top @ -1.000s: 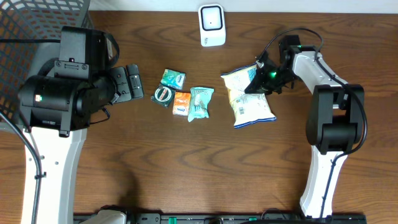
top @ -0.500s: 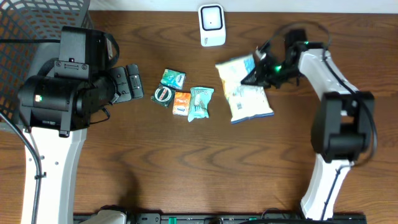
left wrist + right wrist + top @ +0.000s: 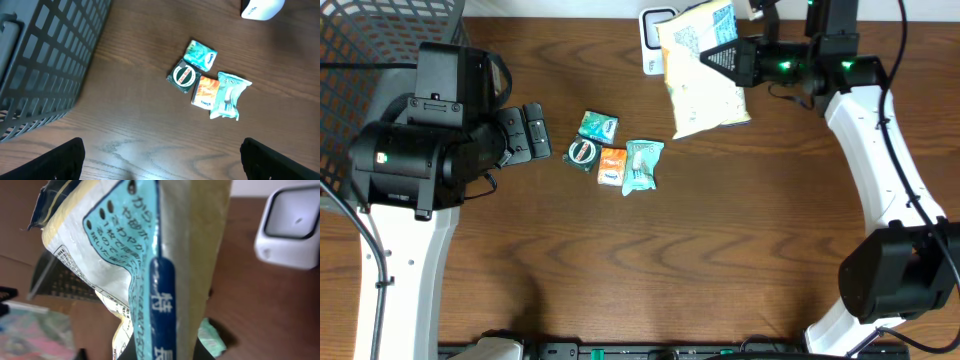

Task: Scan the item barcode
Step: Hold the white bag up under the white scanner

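Snack bag (image 3: 703, 80): off the table (image 3: 740, 250), clamped at its upper right edge by the right gripper (image 3: 734, 58), jaws pinched tight on the wrapper. The bag hangs out from the fingertips, blue-printed end up and pale yellow end down.

Change over the last second: one pale bag then lay on the wood right under this gripper. Now it no longer lies there, and the arm has swung up and away to the table's far edge.

Barcode scanner (image 3: 650, 35): just past the bag's far side from the right gripper. From overhead the bag covers its right part.

Left gripper (image 3: 535, 132): jaws spread wide, grasping nothing, unmoved from a second ago. Just ahead of its fingertips lies a small cluster: green packet (image 3: 598, 125), dark square packet with a round logo (image 3: 582, 152), orange packet (image 3: 612, 165) and teal pouch (image 3: 642, 165), the last three touching. These sit well apart from the right gripper and below the hanging bag, not under it. Wire basket (image 3: 370, 40) sits behind and beside the left arm.

View differences: the right wrist view shows the bag (image 3: 165, 265) edge-on, filling the frame, with blue print and Japanese lettering that overhead cannot resolve, and part of the scanner (image 3: 292, 225) off to one side. No barcode is legible there. The left wrist view shows the cluster and basket (image 3: 40, 65), but never the bag.
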{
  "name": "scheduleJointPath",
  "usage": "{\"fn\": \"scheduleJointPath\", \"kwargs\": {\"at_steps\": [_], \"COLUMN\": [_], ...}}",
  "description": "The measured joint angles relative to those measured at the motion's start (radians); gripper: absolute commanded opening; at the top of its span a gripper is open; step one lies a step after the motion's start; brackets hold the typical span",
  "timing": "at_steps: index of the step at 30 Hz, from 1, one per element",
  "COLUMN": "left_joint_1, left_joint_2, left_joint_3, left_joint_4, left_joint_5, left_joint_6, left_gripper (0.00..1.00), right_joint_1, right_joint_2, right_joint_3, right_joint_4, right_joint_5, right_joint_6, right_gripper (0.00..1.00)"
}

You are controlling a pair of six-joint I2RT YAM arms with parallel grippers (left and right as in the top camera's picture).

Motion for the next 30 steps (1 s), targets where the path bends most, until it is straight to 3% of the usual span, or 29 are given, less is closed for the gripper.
{"fn": "scheduleJointPath", "kwargs": {"at_steps": [11, 30], "left_joint_1": [0.000, 0.000], "left_joint_2": [0.000, 0.000], "left_joint_3": [0.000, 0.000], "left_joint_4": [0.000, 0.000], "left_joint_5": [0.000, 0.000], "left_joint_6": [0.000, 0.000], "left_gripper": [0.98, 0.98], "right_joint_1": [0.127, 0.135], "right_joint_2": [0.000, 0.000], "right_joint_3": [0.000, 0.000], "right_joint_4": [-0.081, -0.152], "right_joint_5": [-0.029, 0.108], "right_joint_6": [0.214, 0.277], "right_gripper": [0.01, 0.01]}}
